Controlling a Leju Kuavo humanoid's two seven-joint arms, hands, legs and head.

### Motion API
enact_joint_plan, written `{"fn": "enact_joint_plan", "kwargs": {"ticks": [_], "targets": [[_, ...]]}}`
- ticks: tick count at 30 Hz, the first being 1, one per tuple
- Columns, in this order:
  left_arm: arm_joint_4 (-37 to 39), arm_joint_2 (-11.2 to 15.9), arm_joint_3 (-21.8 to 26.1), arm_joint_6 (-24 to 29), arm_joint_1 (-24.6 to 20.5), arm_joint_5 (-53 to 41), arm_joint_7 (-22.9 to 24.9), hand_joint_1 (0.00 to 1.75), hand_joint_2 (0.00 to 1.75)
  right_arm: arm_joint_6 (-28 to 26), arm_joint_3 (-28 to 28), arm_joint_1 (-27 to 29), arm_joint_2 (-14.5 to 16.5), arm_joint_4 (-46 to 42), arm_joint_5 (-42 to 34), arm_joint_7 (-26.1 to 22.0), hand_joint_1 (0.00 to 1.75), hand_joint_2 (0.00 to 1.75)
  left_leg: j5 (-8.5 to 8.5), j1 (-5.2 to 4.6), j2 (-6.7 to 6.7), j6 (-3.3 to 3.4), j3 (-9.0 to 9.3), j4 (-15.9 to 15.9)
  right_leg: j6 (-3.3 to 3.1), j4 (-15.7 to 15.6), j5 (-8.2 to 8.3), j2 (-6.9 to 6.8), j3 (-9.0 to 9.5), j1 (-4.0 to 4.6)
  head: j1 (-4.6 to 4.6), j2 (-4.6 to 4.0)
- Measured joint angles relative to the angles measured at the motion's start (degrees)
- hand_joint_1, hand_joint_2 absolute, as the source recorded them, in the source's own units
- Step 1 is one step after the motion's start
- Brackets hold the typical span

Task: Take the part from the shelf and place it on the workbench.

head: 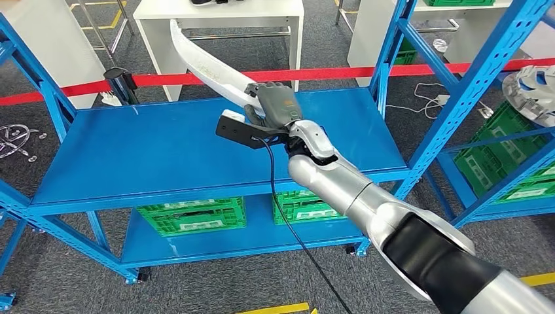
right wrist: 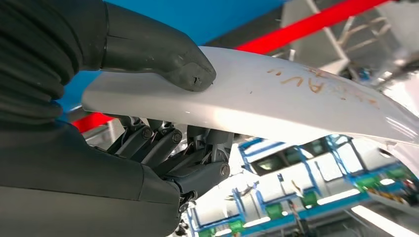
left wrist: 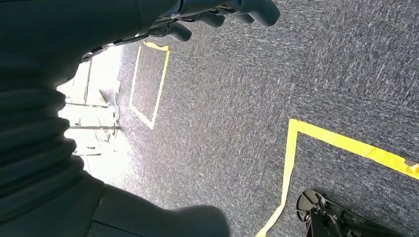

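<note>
A long, curved white part is held up over the blue shelf, slanting from my right hand up and away toward the far left. My right hand grips its near end. In the right wrist view the thumb presses on the glossy white part, with the darker fingers curled under it; brown lettering shows on its surface. In the left wrist view my left hand hangs over grey carpet with its fingers open and nothing in them.
The shelf's top board is bare blue. Green crates stand on its lower level. A red barrier tape runs behind it, with a white table beyond. Another blue rack with green crates stands at the right. A black cable hangs from my right wrist.
</note>
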Motion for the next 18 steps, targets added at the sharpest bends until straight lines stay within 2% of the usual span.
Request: {"fn": "enact_joint_plan", "kwargs": {"ticks": [5, 9, 13, 15, 16, 18], "targets": [[-0.03, 0.0, 0.15, 0.0, 0.26, 0.3, -0.26, 0.0, 1.75, 0.63, -0.97, 1.68, 0.05, -7.44, -0.16, -4.06, 1.75, 1.75, -0.04, -0.03, 0.02, -0.02, -0.02, 0.0, 0.0, 0.0, 0.0, 0.03, 0.0, -0.04, 0.02, 0.0], [-0.15, 0.0, 0.86, 0.0, 0.27, 1.12, 0.3, 0.0, 1.75, 7.23, -0.22, 2.28, 0.74, -17.54, -2.82, -4.1, 1.75, 1.75, -0.07, -0.02, 0.05, -0.06, 0.0, 0.0, -0.02, -0.01, -0.01, 0.08, -0.02, -0.05, 0.0, 0.0], [-0.24, 0.09, 1.78, 0.0, 0.31, 1.79, 2.02, 0.0, 1.75, 11.91, 1.63, 2.94, 1.38, -25.25, -5.31, -4.27, 1.75, 1.75, -0.2, -0.35, -0.01, 0.42, -0.06, 0.29, 0.36, -0.26, 0.16, -0.07, 0.12, -0.18, -0.02, 0.0], [-0.28, 0.07, 2.26, 0.0, 0.31, 2.14, 3.17, 0.0, 1.75, 12.74, 2.39, 3.65, 1.42, -28.33, -5.36, -4.56, 1.75, 1.75, 0.4, -0.04, 0.04, 0.73, 0.15, -0.3, 0.66, -0.11, 0.07, -0.1, 0.14, -0.09, -0.01, 0.0], [-0.3, 0.05, 2.5, 0.0, 0.29, 2.31, 3.64, 0.0, 1.75, 13.14, 2.72, 3.94, 1.41, -29.6, -5.25, -4.61, 1.75, 1.75, 0.79, 0.16, 0.14, 0.95, 0.25, -0.7, 0.87, 0.67, -0.72, -0.11, -0.16, -0.06, 0.09, 0.0], [-0.31, 0.02, 2.96, 0.0, 0.26, 2.68, 4.28, 0.0, 1.75, 13.92, 3.28, 4.41, 1.39, -31.39, -4.99, -4.62, 1.75, 1.75, 1.32, 0.44, 0.44, 1.29, 0.21, -1.23, 1.29, 5.53, -4.28, -0.15, -2.07, -0.2, 0.34, 0.0]]}}
